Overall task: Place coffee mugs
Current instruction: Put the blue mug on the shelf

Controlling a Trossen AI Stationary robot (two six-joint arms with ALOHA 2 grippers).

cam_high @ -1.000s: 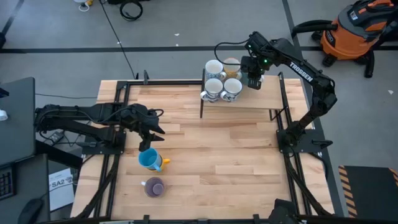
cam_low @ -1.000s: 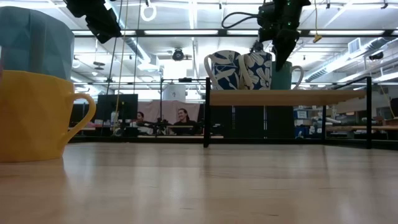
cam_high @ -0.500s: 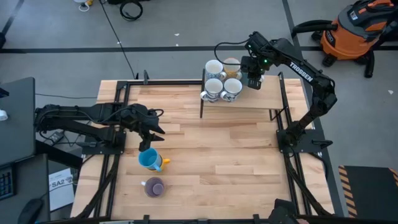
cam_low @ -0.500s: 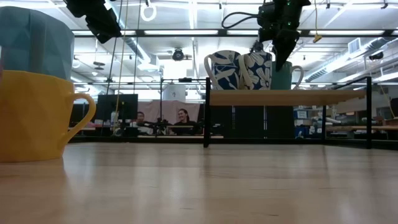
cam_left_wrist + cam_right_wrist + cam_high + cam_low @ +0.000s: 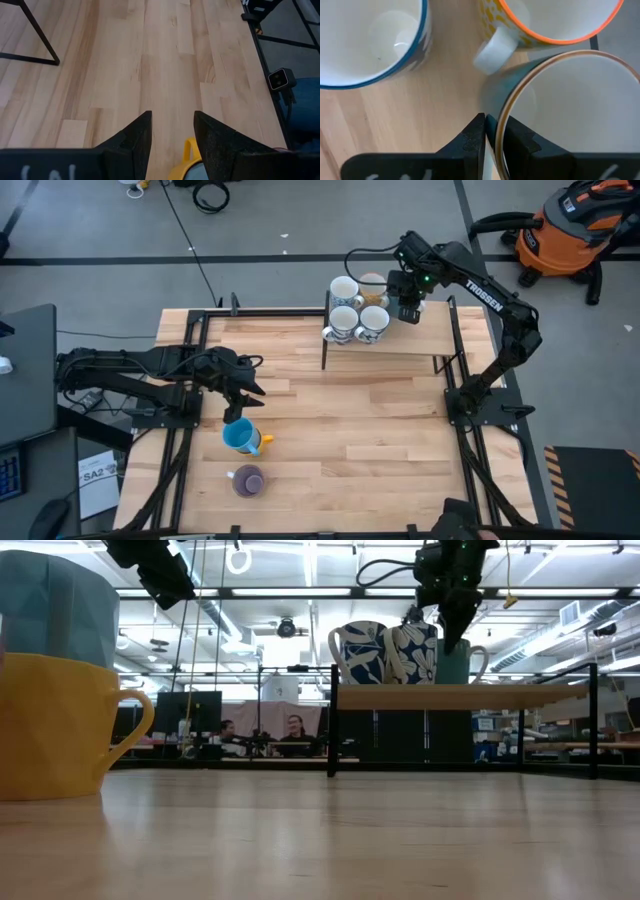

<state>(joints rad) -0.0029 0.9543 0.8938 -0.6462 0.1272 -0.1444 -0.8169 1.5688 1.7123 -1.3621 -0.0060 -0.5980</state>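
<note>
Here, your right gripper (image 5: 485, 131) pinches the rim of a teal mug (image 5: 560, 115) resting on the raised shelf (image 5: 400, 340) beside four others, so release straight upward, while your left gripper (image 5: 172, 131) waits open above the yellow-handled blue mug (image 5: 240, 437).

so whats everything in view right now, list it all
patterned mugs: three, white and dark blue, on the shelf
orange-rimmed mug: one, yellow-patterned, shelf's back edge
teal mug: one, on the shelf, under the right gripper
blue mug: one, stacked in the yellow mug
yellow mug: one, table's left side
purple mug: one, near the front edge
shelf: one, wood on black legs
vacuum: one, orange, on the floor
people: two, far behind
left gripper: open, above the blue mug
right gripper: at the teal mug
</note>
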